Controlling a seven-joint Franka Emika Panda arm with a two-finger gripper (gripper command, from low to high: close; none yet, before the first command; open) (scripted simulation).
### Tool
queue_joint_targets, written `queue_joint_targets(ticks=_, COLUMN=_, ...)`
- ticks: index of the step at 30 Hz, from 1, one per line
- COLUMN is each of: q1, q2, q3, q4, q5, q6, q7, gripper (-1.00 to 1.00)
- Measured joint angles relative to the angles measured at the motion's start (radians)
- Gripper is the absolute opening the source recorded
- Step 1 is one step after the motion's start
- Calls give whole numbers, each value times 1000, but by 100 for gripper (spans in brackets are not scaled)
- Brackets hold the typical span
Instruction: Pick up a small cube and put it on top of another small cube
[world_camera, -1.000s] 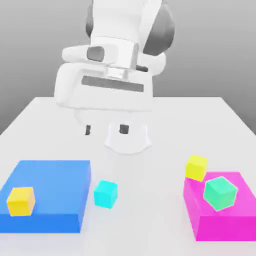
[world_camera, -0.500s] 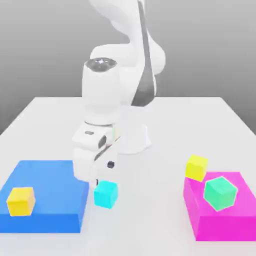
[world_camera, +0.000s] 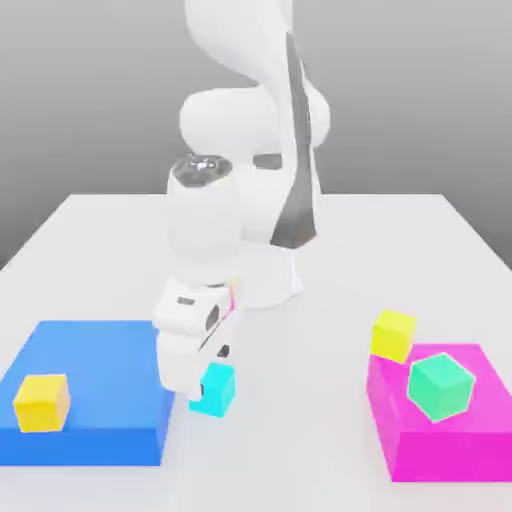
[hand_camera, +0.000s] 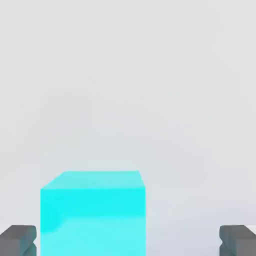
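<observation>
The small cyan cube (world_camera: 219, 389) rests on the white table (world_camera: 330, 300), just off the blue platform's corner. My gripper (world_camera: 203, 388) has come down over it, and the white hand covers the cube's side toward the exterior view's left. In the hand view the cyan cube (hand_camera: 93, 212) stands between my two dark fingertips (hand_camera: 18, 240), closer to one finger than the other, with a wide gap on its other side. The gripper (hand_camera: 127, 242) is open and holds nothing. Other small cubes: a yellow one (world_camera: 41, 402), another yellow one (world_camera: 393, 335) and a green one (world_camera: 440, 386).
A flat blue platform (world_camera: 100, 365) at the exterior view's left carries one yellow cube. A magenta block (world_camera: 450, 440) at the right carries the green cube, and the second yellow cube leans at its far corner. The arm's base (world_camera: 262, 280) stands behind.
The arm swung forward and down from high at the back. In the last half second the hand sank lower around the cyan cube. No cube has moved.
</observation>
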Motion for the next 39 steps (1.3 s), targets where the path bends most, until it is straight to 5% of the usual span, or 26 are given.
queue_joint_targets(ticks=10, q1=-243, q2=135, q3=268, q4=4, q5=142, q6=122, q7=-124, gripper=0)
queue_joint_targets(ticks=11, q1=-256, q2=142, q3=279, q4=3, q5=142, q6=128, q7=-127, gripper=-100)
queue_joint_targets(ticks=21, q1=-200, q2=107, q3=225, q4=6, q5=124, q6=94, q7=-104, gripper=-100)
queue_joint_targets(ticks=30, q1=-65, q2=-15, q3=45, q4=-3, q5=-70, q6=-11, q7=49, gripper=-100)
queue_joint_targets(ticks=39, q1=-80, q2=-129, q3=11, q4=-34, q5=-221, q6=-101, q7=146, gripper=-100)
